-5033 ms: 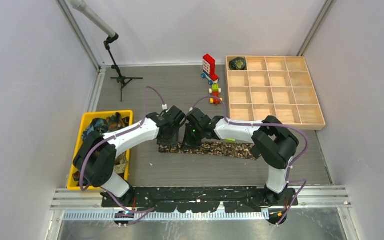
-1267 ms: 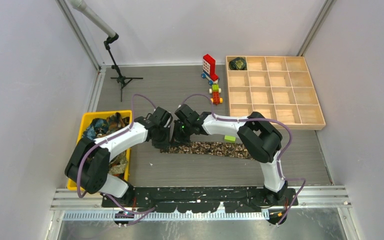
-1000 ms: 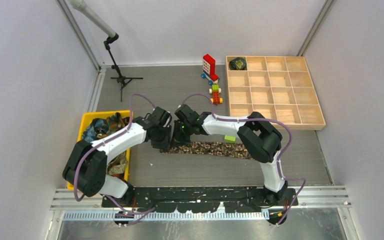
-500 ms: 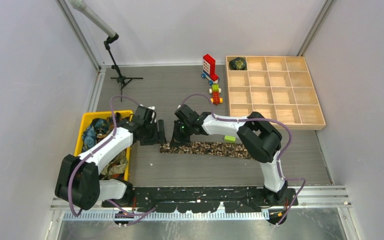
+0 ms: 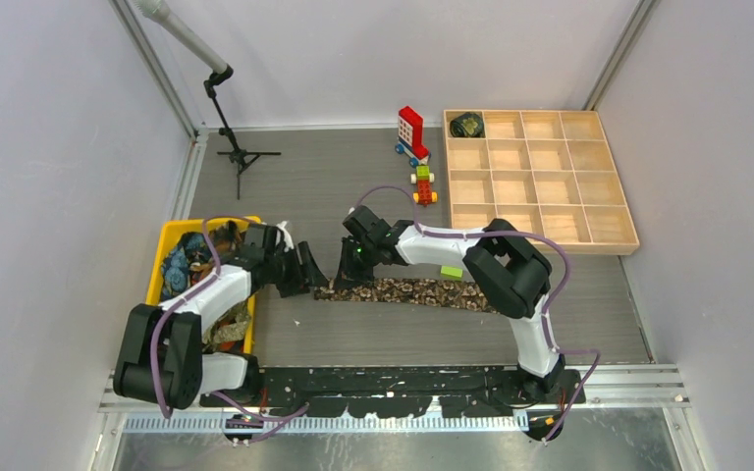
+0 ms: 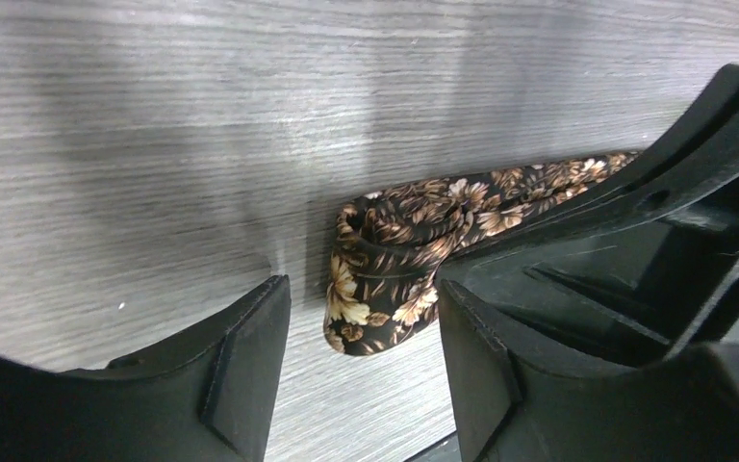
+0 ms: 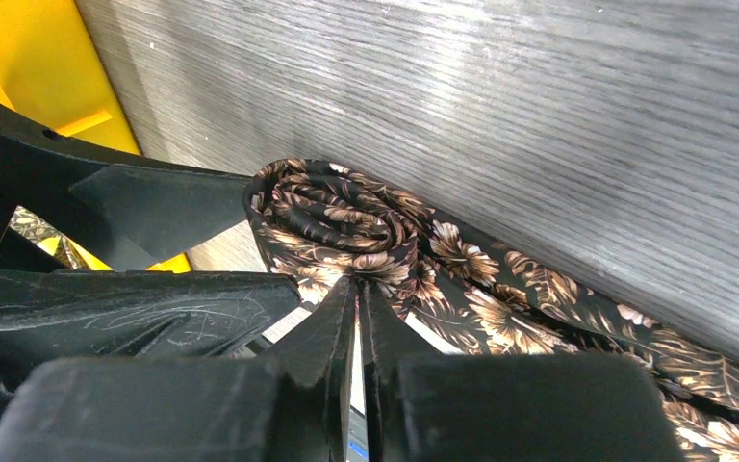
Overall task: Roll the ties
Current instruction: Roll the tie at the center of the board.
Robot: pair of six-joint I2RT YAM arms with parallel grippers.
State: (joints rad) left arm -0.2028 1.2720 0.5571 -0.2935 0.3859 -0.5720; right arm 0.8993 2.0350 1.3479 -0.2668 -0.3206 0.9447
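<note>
Now that my left jaws have let go and drawn back toward the yellow bin (image 5: 163, 237), they stand wide. The started roll (image 6: 385, 289) lies on the bench (image 5: 353, 339) just ahead of their gap, and neither finger grips it. A second ago they were narrow and pressed in at that same end of the brown floral tie (image 5: 422, 292). My right jaws have not shifted. They are pinched narrow on the fabric right behind the coil, and I judge that this alone keeps the few turns from springing loose. Most of the tie lies flat on the bench, stretching away to my right, so the rolling has barely begun. I take the release as a regrasp: the left must come back in and take the coil for another turn. One rolled tie (image 5: 467, 125) sits in the far-left corner compartment of the wooden tray (image 5: 540, 249).
</note>
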